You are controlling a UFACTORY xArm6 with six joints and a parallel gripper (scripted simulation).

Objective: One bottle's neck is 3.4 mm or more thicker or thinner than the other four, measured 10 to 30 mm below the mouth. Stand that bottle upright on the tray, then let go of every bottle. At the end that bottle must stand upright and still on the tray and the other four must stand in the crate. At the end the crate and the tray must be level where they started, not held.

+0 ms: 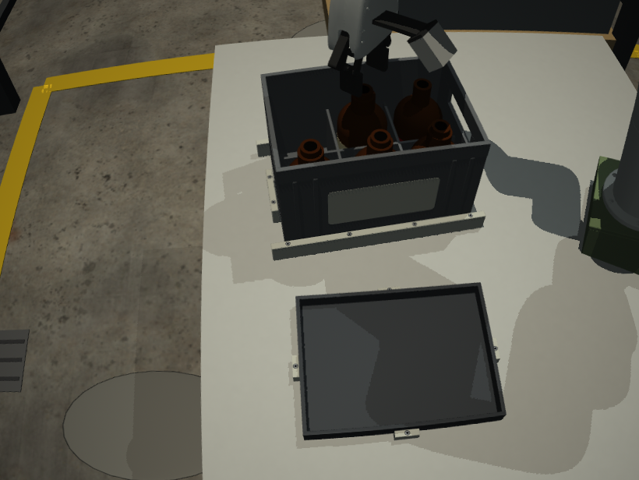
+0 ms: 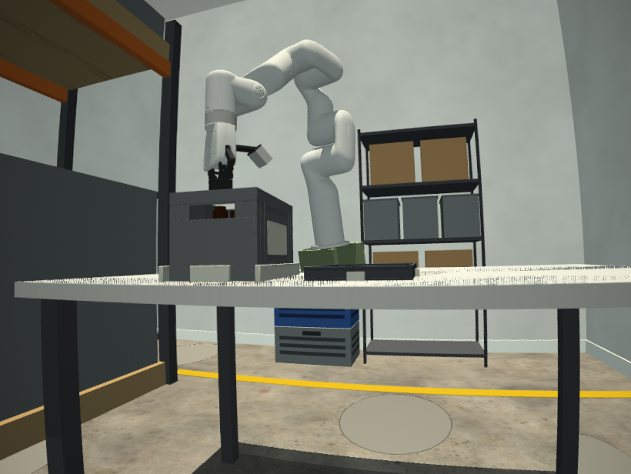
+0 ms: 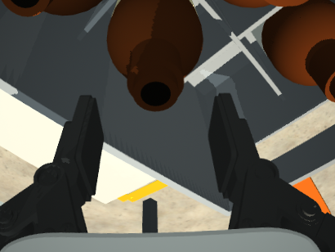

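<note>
End effector (image 1: 364, 77) (image 2: 221, 179) (image 3: 155, 115) wide, nothing held, above your bottle (image 1: 361, 121) (image 3: 155, 53) in crate (image 1: 382, 154) (image 2: 213, 245); lower it off-centre and a finger may knock the mouth, tipping it

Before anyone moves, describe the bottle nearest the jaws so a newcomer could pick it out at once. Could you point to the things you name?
On the table (image 1: 248, 413) (image 2: 459, 293) stands a dark crate (image 1: 382, 160) (image 2: 214, 245). The bottle (image 1: 361, 121) (image 3: 155, 45) is in its far row. Unlike its neighbours, its neck rises right beneath the open jaws.

Brown bottles (image 1: 361, 121) (image 3: 155, 45): apparently 5 | crate (image 1: 382, 193) (image 2: 214, 245): 1 | tray (image 1: 392, 361) (image 2: 359, 270): 1 | fingers: 2
</note>
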